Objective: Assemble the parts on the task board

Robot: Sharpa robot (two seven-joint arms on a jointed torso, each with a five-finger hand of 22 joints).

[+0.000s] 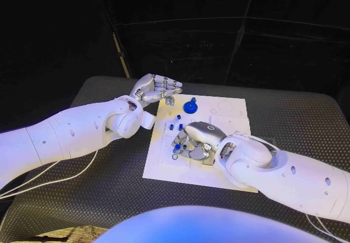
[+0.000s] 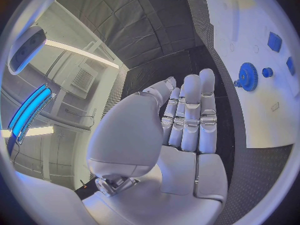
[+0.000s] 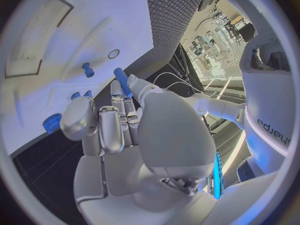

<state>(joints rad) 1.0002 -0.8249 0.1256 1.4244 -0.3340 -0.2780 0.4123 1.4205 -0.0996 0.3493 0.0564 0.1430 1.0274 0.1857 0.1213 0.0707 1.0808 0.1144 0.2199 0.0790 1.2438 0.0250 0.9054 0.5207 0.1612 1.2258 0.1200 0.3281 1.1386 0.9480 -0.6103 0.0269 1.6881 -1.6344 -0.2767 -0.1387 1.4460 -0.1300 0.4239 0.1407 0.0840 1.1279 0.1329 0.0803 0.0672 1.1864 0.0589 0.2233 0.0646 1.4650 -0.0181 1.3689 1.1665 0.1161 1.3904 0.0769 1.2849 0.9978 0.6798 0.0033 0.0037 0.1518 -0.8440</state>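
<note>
The white task board (image 1: 227,114) lies mid-table. My right hand (image 1: 203,136) hovers over its near middle and pinches a blue peg (image 3: 120,80) between thumb and fingertips (image 3: 116,89). A second blue peg (image 3: 88,70) stands on the board (image 3: 75,30) beside a small ring (image 3: 113,54). A blue gear (image 1: 190,107) sits near the board's far left, with small blue pieces (image 1: 178,117) just in front of it. My left hand (image 1: 155,90) hangs at the board's far-left corner, fingers curled together and holding nothing. The gear (image 2: 248,76) lies beyond its fingertips (image 2: 190,80).
The black ribbed table (image 1: 292,116) stretches out on both sides of the board. White cables (image 1: 44,179) trail along the table's near left under my left arm. The board's far right part (image 1: 232,107) carries only outlines and recesses.
</note>
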